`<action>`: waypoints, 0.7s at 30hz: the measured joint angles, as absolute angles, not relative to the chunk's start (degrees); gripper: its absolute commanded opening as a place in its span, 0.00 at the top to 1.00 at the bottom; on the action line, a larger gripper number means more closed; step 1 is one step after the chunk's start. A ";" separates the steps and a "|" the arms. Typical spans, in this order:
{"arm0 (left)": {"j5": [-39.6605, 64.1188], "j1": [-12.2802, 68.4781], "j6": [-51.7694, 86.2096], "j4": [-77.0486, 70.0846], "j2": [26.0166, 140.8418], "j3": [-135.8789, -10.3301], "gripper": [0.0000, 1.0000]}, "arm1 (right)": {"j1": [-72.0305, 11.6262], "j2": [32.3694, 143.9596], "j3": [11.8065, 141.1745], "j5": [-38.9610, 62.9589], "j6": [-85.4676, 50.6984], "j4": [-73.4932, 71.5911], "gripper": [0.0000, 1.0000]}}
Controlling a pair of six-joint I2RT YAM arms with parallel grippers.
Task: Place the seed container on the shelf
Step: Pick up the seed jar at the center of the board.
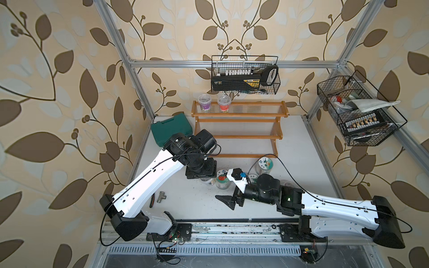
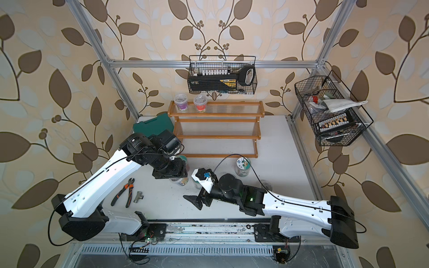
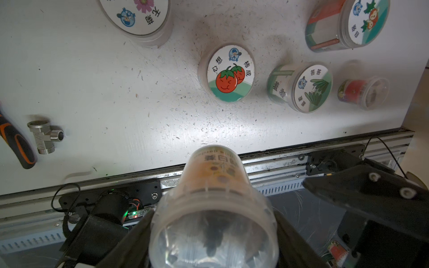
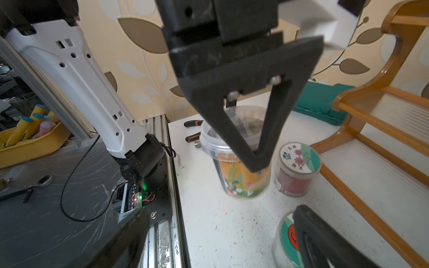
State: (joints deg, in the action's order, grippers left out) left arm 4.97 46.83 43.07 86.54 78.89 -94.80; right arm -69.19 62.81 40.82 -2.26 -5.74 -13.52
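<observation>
Left claw (image 3: pixel 213 234) is part-way open, its fingers (image 3: pixel 292 246) clamped on both sides of the seed container (image 3: pixel 216 181). The container is a clear tapered plastic cup with a clear lid and a wide ribbed rim. It has an orange wrap label with green leaves and small flowers; the right wrist view shows it upright. The writing on the label is Chinese, too blurred to read.

The container is held up over mid-table, left of centre and just near of the shelf (image 1: pixel 239 113)'s lowest tier, not on the shelf. Its base is clear of the table (image 1: pixel 290 162).

Right claw (image 1: pixel 224 200) is spread wide and holds nothing. It is turned on its side, well above the table, to the right of the container.

Flower-lid jar (image 4: pixel 299 162) stands just beside the container, with red contents and Chinese characters I can't read for sure. Tomato-lid jar (image 3: pixel 229 74) reads "心想柿成" over two smiling tomatoes. Green-leaf jar (image 3: pixel 301 88) has Chinese text, unclear.

On the shelf's top tier, far left, are a purple cup (image 1: pixel 204 102) and a red cup (image 1: pixel 224 102), side by side. Pliers (image 2: pixel 125 192) and a metal tee fitting (image 3: pixel 45 137) lie near-left on the table.
</observation>
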 measured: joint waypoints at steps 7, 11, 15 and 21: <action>4.75 50.85 45.76 86.17 81.32 -97.14 0.45 | -69.76 60.80 34.17 -6.48 -2.79 -20.10 0.01; 4.60 52.64 46.96 85.58 82.61 -97.84 0.45 | -69.76 59.92 32.62 -8.23 -1.63 -22.35 0.01; 4.60 54.00 48.27 84.60 84.90 -98.59 0.45 | -69.76 59.68 32.23 -9.76 -0.97 -24.18 0.01; 4.62 54.83 50.04 82.21 86.00 -98.59 0.45 | -69.76 59.79 30.92 -11.62 -0.30 -27.44 0.02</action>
State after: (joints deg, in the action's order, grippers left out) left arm 4.62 54.83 50.04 82.21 86.00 -98.59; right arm -69.76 59.79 30.92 -11.62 -0.30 -27.44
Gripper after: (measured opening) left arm 0.706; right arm 0.989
